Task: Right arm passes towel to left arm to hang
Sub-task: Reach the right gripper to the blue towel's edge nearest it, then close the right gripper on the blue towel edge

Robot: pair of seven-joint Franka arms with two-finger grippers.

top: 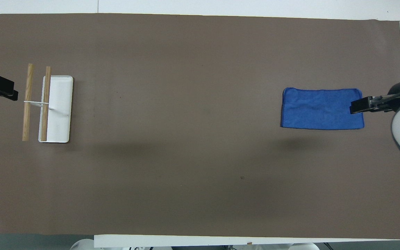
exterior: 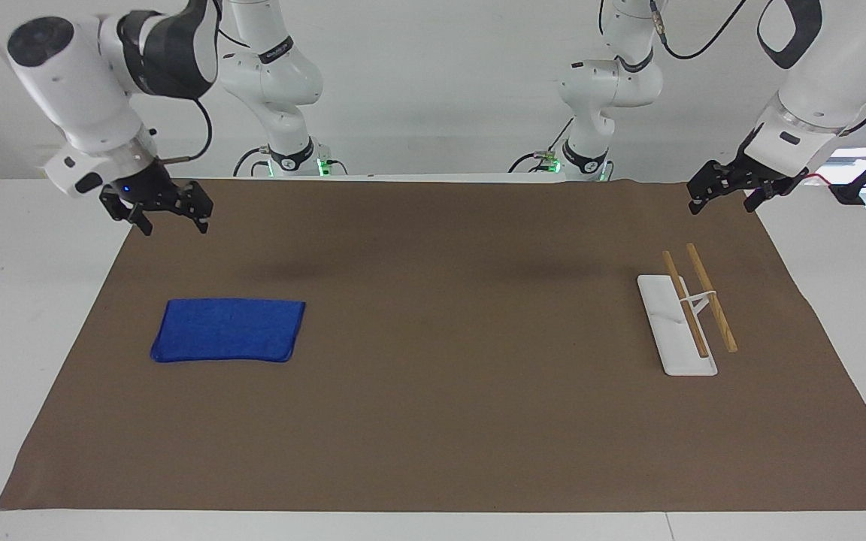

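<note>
The blue towel [exterior: 228, 330] [top: 322, 108] lies flat on the brown mat toward the right arm's end of the table. My right gripper [exterior: 175, 220] [top: 356, 106] hangs open in the air over the mat's edge beside the towel, touching nothing. At the left arm's end stands the rack [exterior: 687, 312] [top: 47, 103], a white base with two wooden bars. My left gripper [exterior: 720, 199] [top: 2, 91] waits open in the air over the mat's corner next to the rack, holding nothing.
The brown mat [exterior: 448, 421] covers most of the white table. The lower parts of my two white arms [exterior: 275, 83], with green lights, stand at the robots' edge of the table.
</note>
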